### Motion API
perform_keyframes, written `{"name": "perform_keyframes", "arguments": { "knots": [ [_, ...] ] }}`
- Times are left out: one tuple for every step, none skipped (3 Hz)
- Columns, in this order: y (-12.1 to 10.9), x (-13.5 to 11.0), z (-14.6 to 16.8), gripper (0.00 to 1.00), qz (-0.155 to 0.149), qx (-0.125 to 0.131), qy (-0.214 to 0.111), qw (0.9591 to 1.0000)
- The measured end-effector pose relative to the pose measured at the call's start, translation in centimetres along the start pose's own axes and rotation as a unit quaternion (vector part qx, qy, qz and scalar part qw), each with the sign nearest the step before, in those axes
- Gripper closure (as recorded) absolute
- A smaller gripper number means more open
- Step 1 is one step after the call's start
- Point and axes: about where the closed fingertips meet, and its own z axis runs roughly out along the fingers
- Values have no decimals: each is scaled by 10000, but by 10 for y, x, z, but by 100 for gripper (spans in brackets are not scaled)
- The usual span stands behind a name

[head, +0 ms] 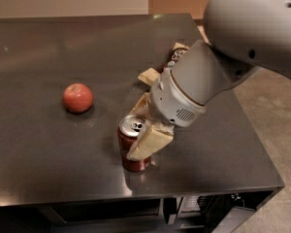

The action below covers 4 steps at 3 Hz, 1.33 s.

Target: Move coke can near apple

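Note:
The coke can (131,147) is red with a silver top and stands upright near the table's front edge. My gripper (145,124) has come down over it from the right. One tan finger (150,142) lies against the can's near right side and the other finger (141,106) is behind it, and the fingers are still closing on the can. The can's base rests on the table. The apple (78,97) is red and round and sits to the can's left and a little further back, roughly two can widths away.
The dark table (48,164) has its front edge just below the can and its right edge (262,149) under my arm. A brown chip bag (177,52) and a small tan piece (148,75) lie behind my gripper, partly hidden by the arm.

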Motion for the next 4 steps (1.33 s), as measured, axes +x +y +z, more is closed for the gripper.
{"name": "perform_keyframes", "arguments": {
  "knots": [
    [-6, -3, -6, 69, 138, 84, 29, 9999],
    [-21, -16, -12, 92, 214, 157, -11, 9996],
    [-41, -32, -13, 100, 285, 233, -142, 9992],
    [-60, -44, -8, 100, 450, 327, -225, 9982]
  ]
}}
